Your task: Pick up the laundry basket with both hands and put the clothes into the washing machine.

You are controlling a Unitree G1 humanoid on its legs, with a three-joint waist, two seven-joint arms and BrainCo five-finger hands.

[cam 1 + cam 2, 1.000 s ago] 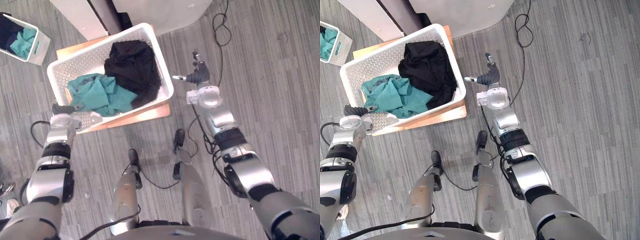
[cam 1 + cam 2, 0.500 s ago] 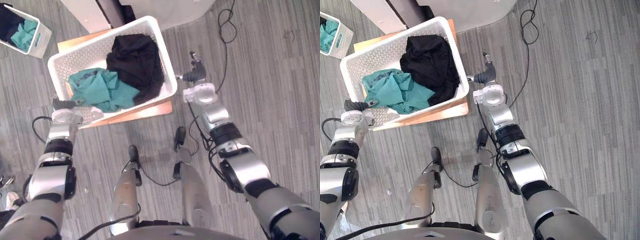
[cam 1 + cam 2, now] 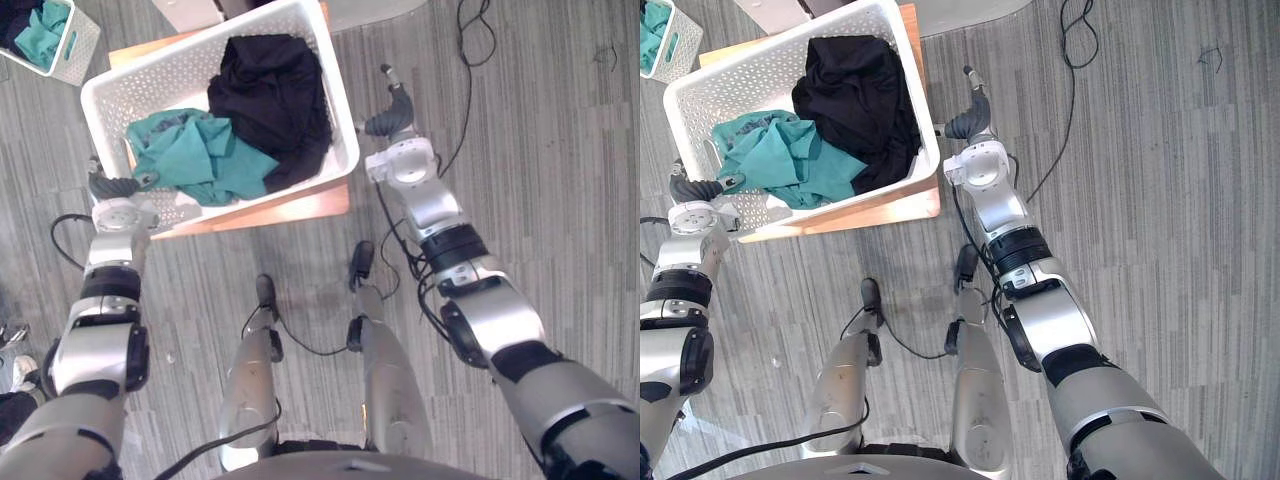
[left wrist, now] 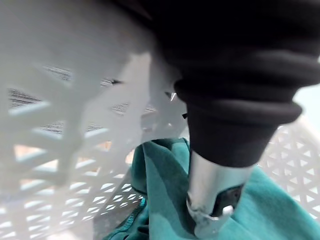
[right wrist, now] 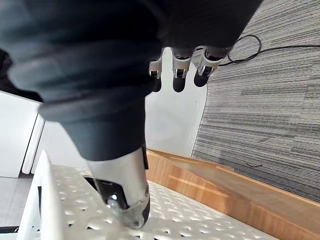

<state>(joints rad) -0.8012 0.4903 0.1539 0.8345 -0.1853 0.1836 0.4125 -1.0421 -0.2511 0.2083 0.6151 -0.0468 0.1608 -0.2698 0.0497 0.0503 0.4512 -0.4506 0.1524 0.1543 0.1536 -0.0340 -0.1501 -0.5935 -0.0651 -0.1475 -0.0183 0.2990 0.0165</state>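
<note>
White perforated laundry basket (image 3: 150,78) sits on a wooden board (image 3: 300,205), holding teal clothes (image 3: 190,165) beside black clothes (image 3: 270,95).

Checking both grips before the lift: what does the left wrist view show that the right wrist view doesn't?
Left wrist: the left hand over the teal garment inside the white laundry basket. Right wrist: the right hand, fingers relaxed and holding nothing, the wooden platform, grey floor. Both: that basket's perforated wall.
</note>
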